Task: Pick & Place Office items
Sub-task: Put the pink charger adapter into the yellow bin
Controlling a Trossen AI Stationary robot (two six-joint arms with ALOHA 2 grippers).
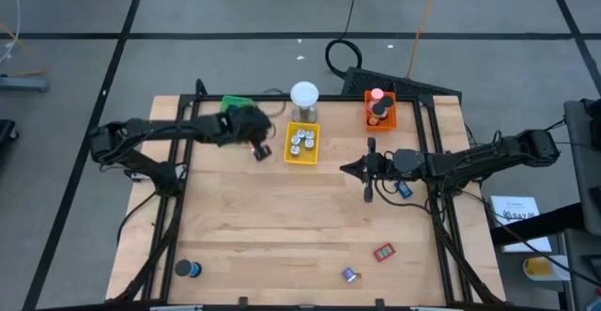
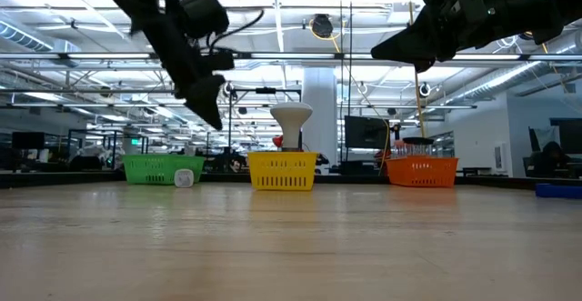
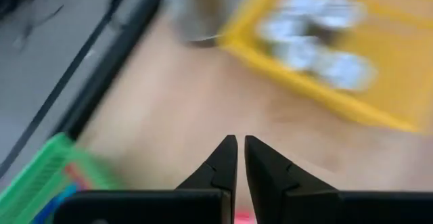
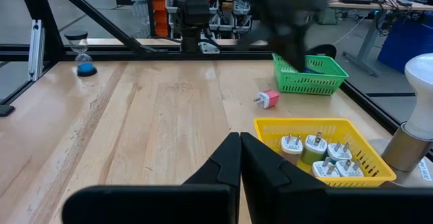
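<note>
My left gripper hangs nearly shut above the table between the green tray and the yellow tray, with nothing between its fingertips. A small pink plug lies on the wood just beside it. Several silvery-white plugs lie in the yellow tray. Right of the table's middle my right gripper hovers shut and level, holding nothing. Under the right arm a blue piece lies on the table. A red piece and a blue-silver bit lie near the front edge.
A white-domed metal cylinder stands behind the yellow tray. The orange tray at the back right holds dark and pink items. A blue round thing stands at the near left corner. Black frame rails run along both table sides.
</note>
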